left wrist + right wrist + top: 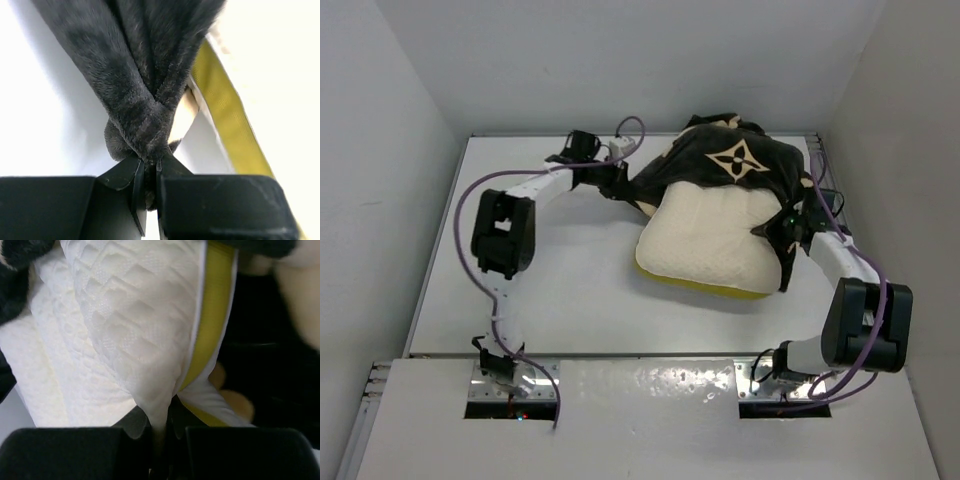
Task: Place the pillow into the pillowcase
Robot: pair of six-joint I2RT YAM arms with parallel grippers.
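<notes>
The cream-yellow pillow [710, 238] lies at the table's middle right, its far half covered by the black pillowcase [735, 160] with tan star motifs. My left gripper [618, 182] is shut on a bunched edge of the pillowcase [140, 100] at the pillow's far left side. My right gripper [782, 222] is shut on a pinch of the pillow's quilted cream fabric [130, 315] beside its yellow piping [212, 310] at the right edge. Black pillowcase fabric [270, 355] hangs right of that pinch.
The white table [550, 290] is walled in by white panels on the left, back and right. My left arm's elbow [502, 232] stands over the left part of the table; my right arm's elbow [865, 325] is near the right wall.
</notes>
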